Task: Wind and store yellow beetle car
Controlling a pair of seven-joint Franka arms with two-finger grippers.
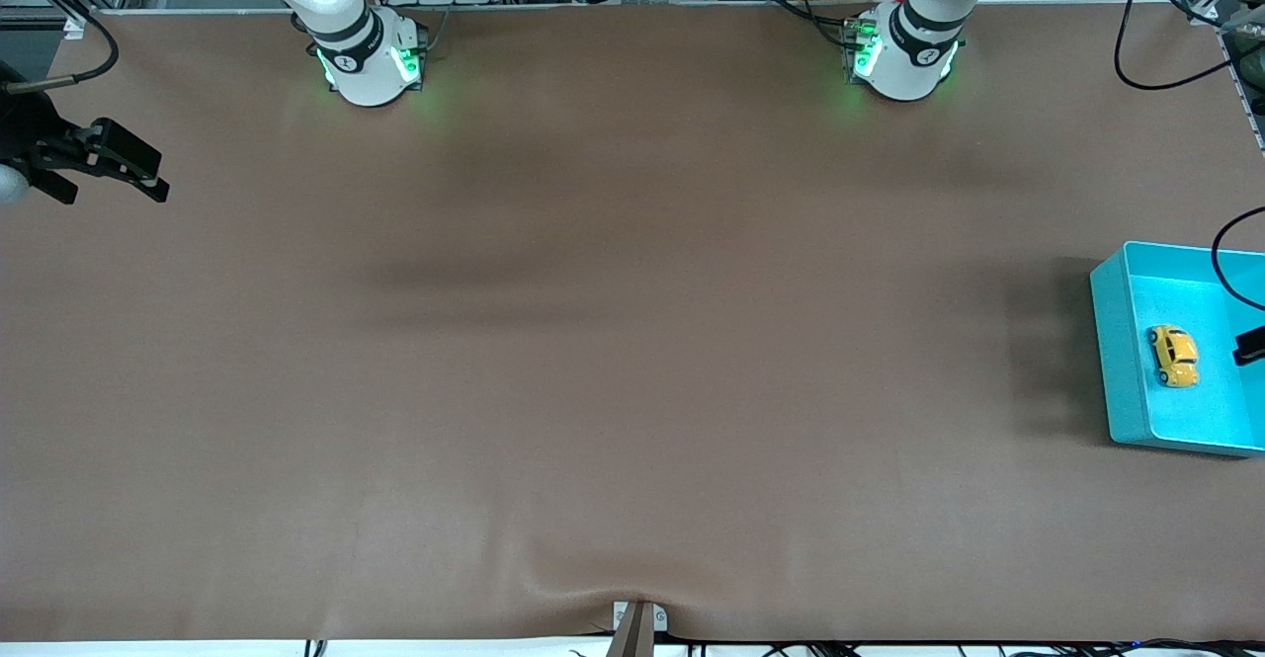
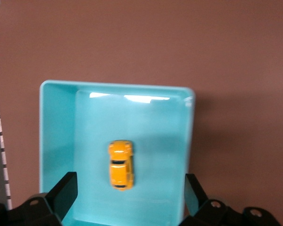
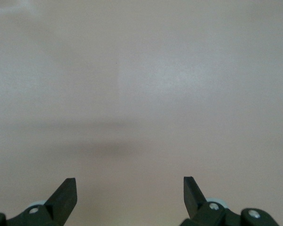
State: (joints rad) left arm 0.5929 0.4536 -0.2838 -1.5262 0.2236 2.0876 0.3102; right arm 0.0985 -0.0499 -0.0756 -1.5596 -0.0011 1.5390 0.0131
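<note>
The yellow beetle car [image 1: 1173, 355] lies on its wheels inside the turquoise bin [image 1: 1115, 341] at the left arm's end of the table. In the left wrist view the car [image 2: 120, 165] rests near the middle of the bin's floor, within the bin's walls [image 2: 56, 141]. My left gripper [image 2: 130, 189] hangs open and empty above the bin, its fingers spread wider than the car. Only a dark edge of the left gripper [image 1: 1250, 344] shows in the front view. My right gripper [image 1: 117, 183] is open and empty over bare table at the right arm's end, as the right wrist view [image 3: 129, 188] also shows.
The brown table mat [image 1: 613, 341] covers the whole table. The two arm bases [image 1: 371, 59] [image 1: 904, 54] stand along its edge farthest from the front camera. A black cable [image 1: 1225, 262] loops over the bin. A small bracket [image 1: 637, 622] sits at the nearest table edge.
</note>
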